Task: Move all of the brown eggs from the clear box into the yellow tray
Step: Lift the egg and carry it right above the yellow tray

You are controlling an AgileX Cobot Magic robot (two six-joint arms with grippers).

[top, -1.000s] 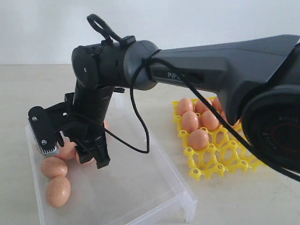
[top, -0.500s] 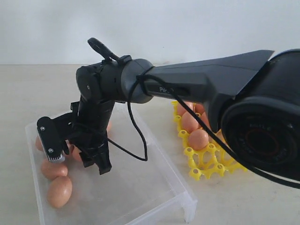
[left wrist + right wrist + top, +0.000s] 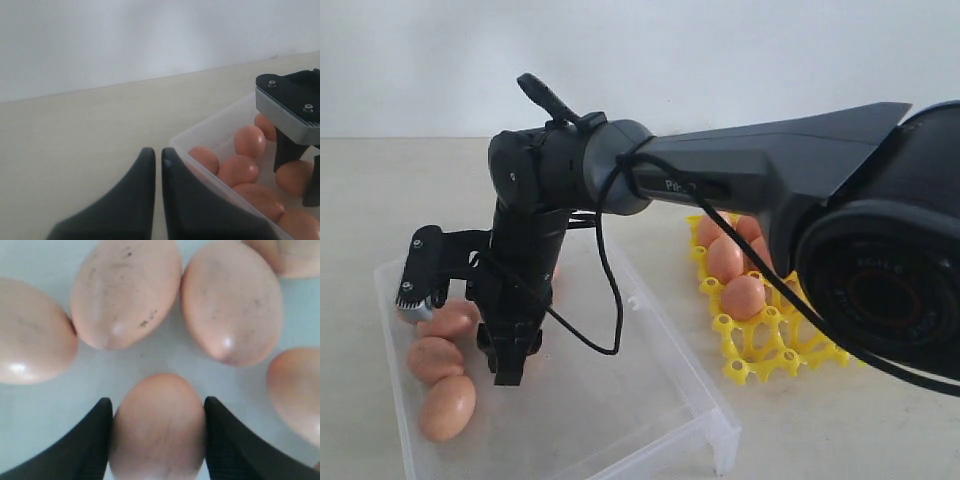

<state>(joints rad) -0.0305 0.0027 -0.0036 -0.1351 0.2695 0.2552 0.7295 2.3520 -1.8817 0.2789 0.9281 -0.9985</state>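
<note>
The right pincer (image 3: 157, 400) is spread astride one of the smooth pinkish-brown oval eggs (image 3: 157, 440) in the translucent clear plastic box (image 3: 620, 400), lower left of the exterior frame. The bright yellow lattice tray (image 3: 770, 350), centre right, holds more eggs. The left pincer (image 3: 158, 152) is clenched, empty, over the bench (image 3: 75, 140).

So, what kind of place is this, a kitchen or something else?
Probably a robot test bench, not a kitchen: a pale table against a plain white wall, a clear box of brown eggs, a yellow tray, and a robot arm reaching in.
</note>
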